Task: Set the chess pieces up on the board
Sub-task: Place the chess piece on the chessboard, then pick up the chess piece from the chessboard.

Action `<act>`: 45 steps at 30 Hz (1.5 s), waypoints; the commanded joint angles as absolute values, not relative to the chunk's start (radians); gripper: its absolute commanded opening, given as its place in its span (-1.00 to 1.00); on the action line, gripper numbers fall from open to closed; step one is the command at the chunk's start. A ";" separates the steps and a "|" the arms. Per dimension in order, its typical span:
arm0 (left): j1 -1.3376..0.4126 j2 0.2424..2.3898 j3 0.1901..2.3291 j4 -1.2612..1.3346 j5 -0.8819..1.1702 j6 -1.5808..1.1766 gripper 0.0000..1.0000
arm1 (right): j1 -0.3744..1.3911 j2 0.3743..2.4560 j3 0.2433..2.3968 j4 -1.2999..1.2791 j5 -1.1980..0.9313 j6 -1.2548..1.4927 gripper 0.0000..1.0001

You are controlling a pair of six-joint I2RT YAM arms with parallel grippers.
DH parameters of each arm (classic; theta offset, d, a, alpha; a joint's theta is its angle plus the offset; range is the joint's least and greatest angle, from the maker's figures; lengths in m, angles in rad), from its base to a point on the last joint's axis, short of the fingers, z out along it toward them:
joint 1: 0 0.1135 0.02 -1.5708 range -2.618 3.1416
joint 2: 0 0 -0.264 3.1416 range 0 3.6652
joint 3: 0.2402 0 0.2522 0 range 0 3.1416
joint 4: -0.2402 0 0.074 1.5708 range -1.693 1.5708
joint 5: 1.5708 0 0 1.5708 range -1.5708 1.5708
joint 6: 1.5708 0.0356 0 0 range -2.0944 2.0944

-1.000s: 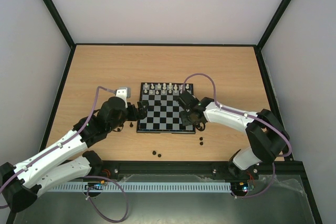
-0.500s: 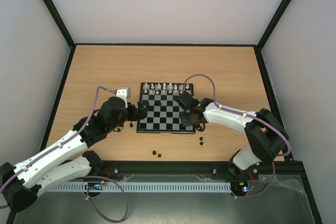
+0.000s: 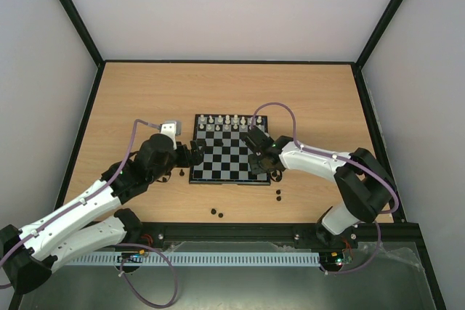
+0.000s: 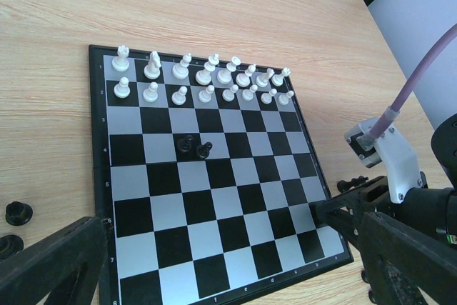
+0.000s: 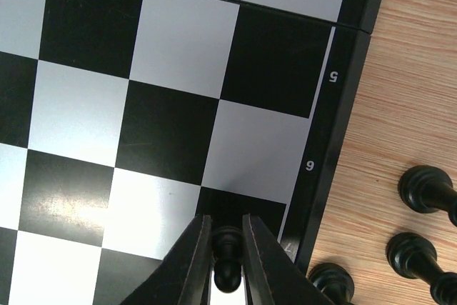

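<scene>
The board [image 3: 229, 149] lies mid-table. White chess pieces [image 4: 203, 75] fill its two far rows. Two black pieces [image 4: 194, 146] stand near the board's middle. My right gripper [image 5: 227, 266] is shut on a black pawn [image 5: 227, 261], low over a black square at the board's near right edge; in the top view it [image 3: 259, 162] hovers over that corner. My left gripper [image 4: 228, 276] is open and empty, with its fingers [image 4: 50, 262] spread wide over the board's left edge; in the top view it [image 3: 191, 155] is at that edge.
Loose black pieces lie on the wood right of the board [image 5: 425, 189] [image 5: 413, 253], left of it [image 4: 18, 212] and in front of it [image 3: 216, 213] [image 3: 278, 195]. A black frame borders the table [image 3: 94, 99].
My right arm has shifted slightly left along the board's right edge with the pawn in its grip. My left arm has not moved.
</scene>
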State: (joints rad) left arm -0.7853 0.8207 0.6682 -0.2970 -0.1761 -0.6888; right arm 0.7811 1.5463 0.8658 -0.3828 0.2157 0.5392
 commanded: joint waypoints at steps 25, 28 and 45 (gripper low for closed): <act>-0.783 0.731 0.621 -0.293 -0.267 -0.726 0.99 | 0.786 1.534 1.114 -0.416 0.124 0.441 0.23; -0.784 0.699 0.608 -0.298 -0.266 -0.733 0.99 | 0.787 1.638 1.187 -0.403 0.097 0.424 0.24; -0.776 0.679 0.590 -0.309 -0.271 -0.715 0.99 | 0.789 1.966 1.463 -0.435 0.028 0.369 -0.21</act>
State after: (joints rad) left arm -0.7837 0.6796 0.6044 -0.3126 -0.2565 -0.7250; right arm 0.7815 1.9251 1.4246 -0.3759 0.0471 0.3889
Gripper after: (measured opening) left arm 0.994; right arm 0.424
